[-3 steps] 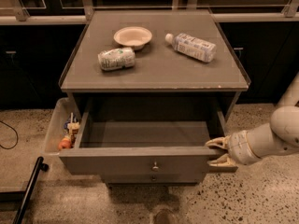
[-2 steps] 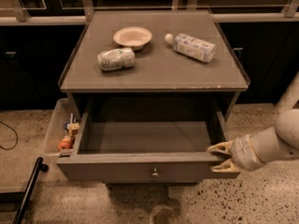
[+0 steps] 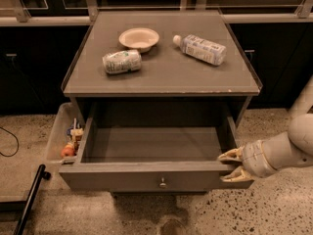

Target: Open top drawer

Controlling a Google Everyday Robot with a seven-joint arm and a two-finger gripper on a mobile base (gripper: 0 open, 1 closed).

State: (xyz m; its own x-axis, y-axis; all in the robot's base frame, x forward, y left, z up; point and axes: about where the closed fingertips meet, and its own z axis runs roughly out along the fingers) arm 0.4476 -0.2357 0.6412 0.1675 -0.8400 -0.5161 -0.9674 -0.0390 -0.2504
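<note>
The top drawer (image 3: 146, 176) is a wide grey-brown wooden drawer with a small round metal knob (image 3: 163, 182) at the centre of its front. It stands pulled far out from the cabinet (image 3: 161, 72), and its inside looks empty. My gripper (image 3: 231, 164) is at the drawer's right front corner, with one yellowish finger above the front panel's top edge and one below it beside the corner. The white arm runs off to the right.
On the cabinet top lie a paper bowl (image 3: 139, 37), a crushed can (image 3: 122, 61) and a plastic bottle (image 3: 200, 48) on its side. A tray (image 3: 57, 136) with small items sits left of the drawer. A black pole (image 3: 30, 199) lies on the speckled floor at the lower left.
The drawer has slid further out toward the camera, and my gripper has moved with its right front corner, slightly forward.
</note>
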